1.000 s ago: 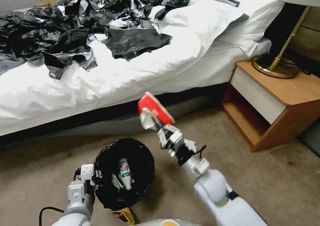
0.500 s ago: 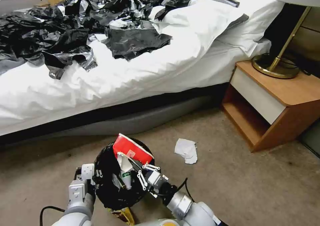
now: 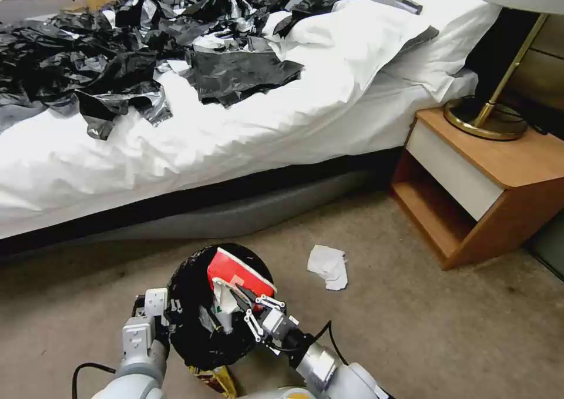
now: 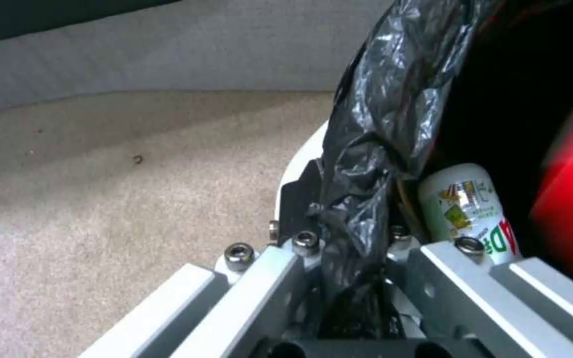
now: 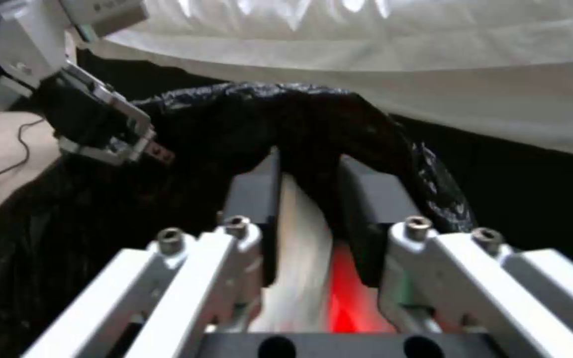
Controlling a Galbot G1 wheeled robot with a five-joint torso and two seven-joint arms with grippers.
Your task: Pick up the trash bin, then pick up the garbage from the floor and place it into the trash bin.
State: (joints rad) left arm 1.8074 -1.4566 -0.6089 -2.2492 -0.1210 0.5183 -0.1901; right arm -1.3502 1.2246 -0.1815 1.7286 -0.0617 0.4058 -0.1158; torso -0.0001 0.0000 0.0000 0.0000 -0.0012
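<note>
The left claw (image 3: 157, 317) pinches the trash bin's (image 3: 194, 340) bag-lined rim, steadying it; the right claw (image 3: 238, 298) opens to release the red-and-white carton (image 3: 238, 272) over its mouth.

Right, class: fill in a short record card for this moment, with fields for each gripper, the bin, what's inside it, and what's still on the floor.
left gripper: shut on the trash bin's bag-lined rim
right gripper: over the bin mouth, opening to release the red-and-white carton
trash bin: upright, black liner folded over the rim
inside bin: a labelled bottle
on floor: crumpled white tissue on the carpet beside the bin; a yellow wrapper at the bin's base
</note>
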